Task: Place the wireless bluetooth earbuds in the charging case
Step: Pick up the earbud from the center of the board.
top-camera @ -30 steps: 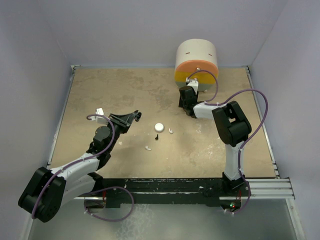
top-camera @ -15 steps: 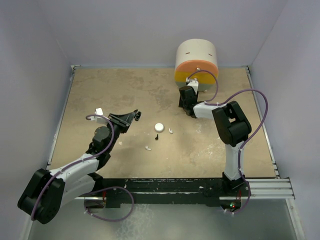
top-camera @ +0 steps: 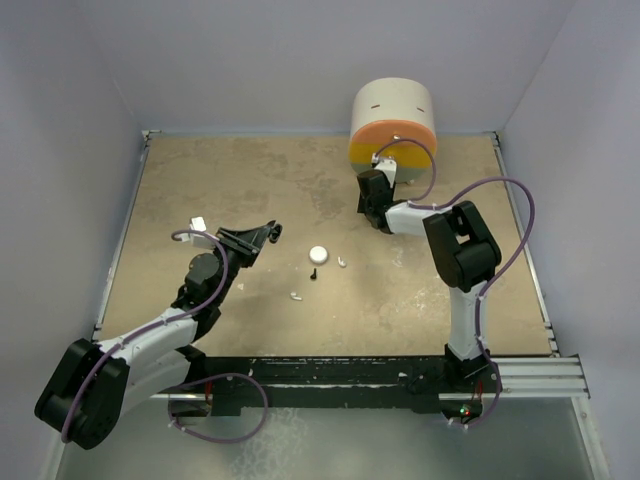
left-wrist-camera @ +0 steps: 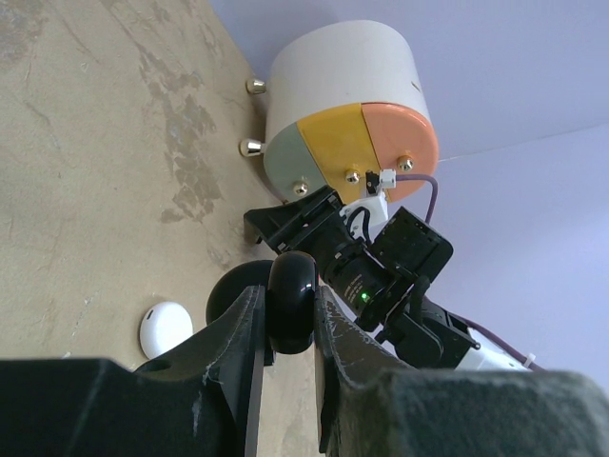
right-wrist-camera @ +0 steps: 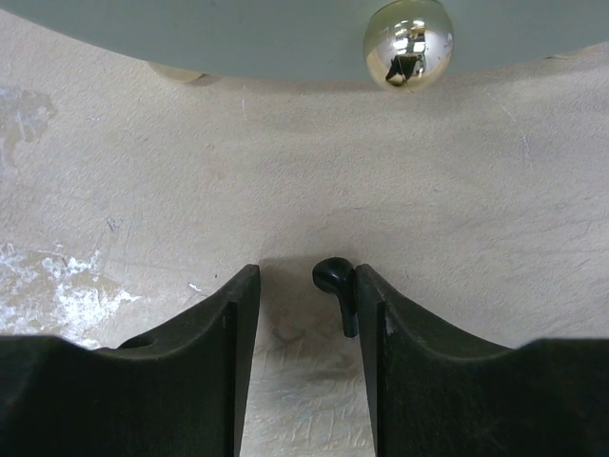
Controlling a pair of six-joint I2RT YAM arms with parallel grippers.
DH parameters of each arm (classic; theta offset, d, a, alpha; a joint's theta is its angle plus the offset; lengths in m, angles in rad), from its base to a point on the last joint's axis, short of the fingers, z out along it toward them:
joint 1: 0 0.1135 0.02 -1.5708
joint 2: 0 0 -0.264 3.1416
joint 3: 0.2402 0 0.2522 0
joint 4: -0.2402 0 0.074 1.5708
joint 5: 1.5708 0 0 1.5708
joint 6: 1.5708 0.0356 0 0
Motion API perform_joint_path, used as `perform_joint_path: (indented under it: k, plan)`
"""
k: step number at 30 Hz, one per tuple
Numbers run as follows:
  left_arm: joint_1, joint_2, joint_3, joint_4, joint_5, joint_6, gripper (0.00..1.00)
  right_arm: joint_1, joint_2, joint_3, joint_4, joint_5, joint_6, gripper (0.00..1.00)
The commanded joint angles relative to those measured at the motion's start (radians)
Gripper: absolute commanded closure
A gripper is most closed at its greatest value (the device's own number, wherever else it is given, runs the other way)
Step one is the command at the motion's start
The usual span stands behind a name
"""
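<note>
Earbuds lie at four spots on the tan table (top-camera: 250,170). One white earbud (top-camera: 342,262) lies just right of the white round case (top-camera: 318,254) near the table's middle. A second white earbud (top-camera: 296,296) lies nearer and slightly left of that case. One black earbud (top-camera: 313,272) sits just on the near side of it. The second black earbud (right-wrist-camera: 333,279) lies towards the far right, close to the foot of the drum (top-camera: 392,115), a white cylinder whose face is divided into yellow, orange and grey-green sectors studded with gold knobs (right-wrist-camera: 407,41). Right gripper (right-wrist-camera: 304,278): down at the table surface, jaws parted and straddling the second black earbud. The earbud rests against the inner face of one finger (right-wrist-camera: 376,324) and a clear gap separates it from the other, so nothing is clamped. Left gripper (left-wrist-camera: 289,314): left of the table's middle, pointing towards the drum, jaws clenched on the black round case (left-wrist-camera: 293,286), which is held on edge between the fingertips. A second dark round part shows just behind it, and whether the two are joined cannot be told.
</note>
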Motion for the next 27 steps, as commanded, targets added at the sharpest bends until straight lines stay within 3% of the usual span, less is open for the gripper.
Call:
perform_joint_path:
  k: [1,7,17,27]
  plan:
    - [0.009,-0.019,-0.003,0.029,-0.013,0.005,1.00,-0.014,0.042,0.011,-0.105,-0.002,0.032,0.54]
    - [0.009,-0.019,-0.003,0.028,-0.014,0.007,1.00,-0.015,0.041,0.011,-0.108,-0.003,0.032,0.64]
    - [0.010,-0.021,-0.006,0.029,-0.014,0.007,1.00,-0.015,0.043,0.013,-0.111,-0.001,0.032,0.70]
    - [0.012,-0.023,-0.005,0.028,-0.013,0.005,1.00,-0.015,0.039,0.007,-0.113,0.001,0.034,0.93]
